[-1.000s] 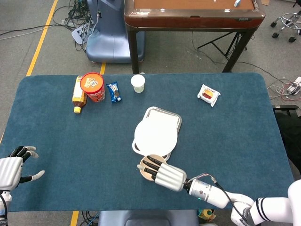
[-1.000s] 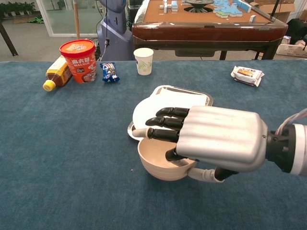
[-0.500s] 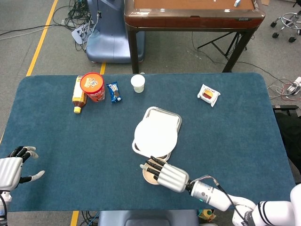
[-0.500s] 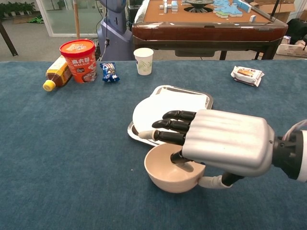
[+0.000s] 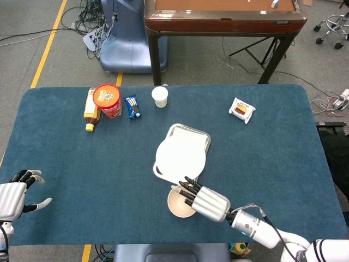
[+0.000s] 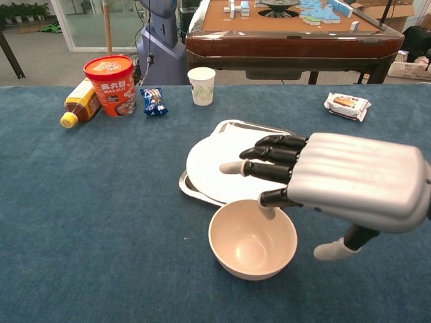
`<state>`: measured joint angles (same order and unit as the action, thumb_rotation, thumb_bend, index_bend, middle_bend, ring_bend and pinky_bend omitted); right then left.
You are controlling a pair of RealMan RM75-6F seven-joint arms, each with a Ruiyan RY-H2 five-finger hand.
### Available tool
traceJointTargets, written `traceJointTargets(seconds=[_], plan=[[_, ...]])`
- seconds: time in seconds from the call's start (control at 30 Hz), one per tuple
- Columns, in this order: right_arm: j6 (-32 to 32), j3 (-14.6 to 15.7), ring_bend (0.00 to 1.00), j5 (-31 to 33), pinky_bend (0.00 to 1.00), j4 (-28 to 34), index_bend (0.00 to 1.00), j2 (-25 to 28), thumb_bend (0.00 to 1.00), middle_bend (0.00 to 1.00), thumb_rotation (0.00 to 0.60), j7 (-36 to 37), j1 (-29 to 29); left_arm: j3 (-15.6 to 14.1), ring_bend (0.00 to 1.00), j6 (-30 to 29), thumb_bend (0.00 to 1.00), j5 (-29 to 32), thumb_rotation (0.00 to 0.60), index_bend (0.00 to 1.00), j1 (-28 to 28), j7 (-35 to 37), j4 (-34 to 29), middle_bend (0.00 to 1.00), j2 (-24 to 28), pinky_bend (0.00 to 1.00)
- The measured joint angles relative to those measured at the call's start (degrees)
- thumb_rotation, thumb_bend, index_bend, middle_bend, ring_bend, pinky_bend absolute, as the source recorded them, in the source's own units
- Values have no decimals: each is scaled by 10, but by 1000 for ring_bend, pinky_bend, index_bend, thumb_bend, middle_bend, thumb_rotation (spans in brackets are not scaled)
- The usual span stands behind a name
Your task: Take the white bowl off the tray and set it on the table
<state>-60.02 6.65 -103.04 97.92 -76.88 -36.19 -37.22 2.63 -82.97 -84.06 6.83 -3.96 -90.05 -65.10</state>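
We see the white bowl [image 6: 252,239] standing upright on the blue table [image 6: 87,202], just beside the near edge of the tray [image 6: 195,192], which still carries a white plate [image 6: 215,165]. Our right hand [image 6: 337,185] hovers over the bowl's far rim with its fingers apart and holds nothing. One fingertip is very near the rim, so a careless pull away could catch the bowl and tip it or push it against the tray. The left hand [image 5: 13,196] rests open, far away.
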Motion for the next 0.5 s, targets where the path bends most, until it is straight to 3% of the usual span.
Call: traceJointTargets(seconds=[0.23, 0.5], plan=[[-52, -11, 0, 26, 54, 28, 389, 39, 181, 63, 600, -16, 42, 0, 220, -8, 6, -5, 600, 450, -2, 0, -3, 315, 1, 434], [-171, -33, 0, 63, 54, 30, 392, 58, 181, 97, 600, -1, 118, -3, 220, -29, 6, -28, 600, 450, -7, 6, -4, 315, 1, 434]])
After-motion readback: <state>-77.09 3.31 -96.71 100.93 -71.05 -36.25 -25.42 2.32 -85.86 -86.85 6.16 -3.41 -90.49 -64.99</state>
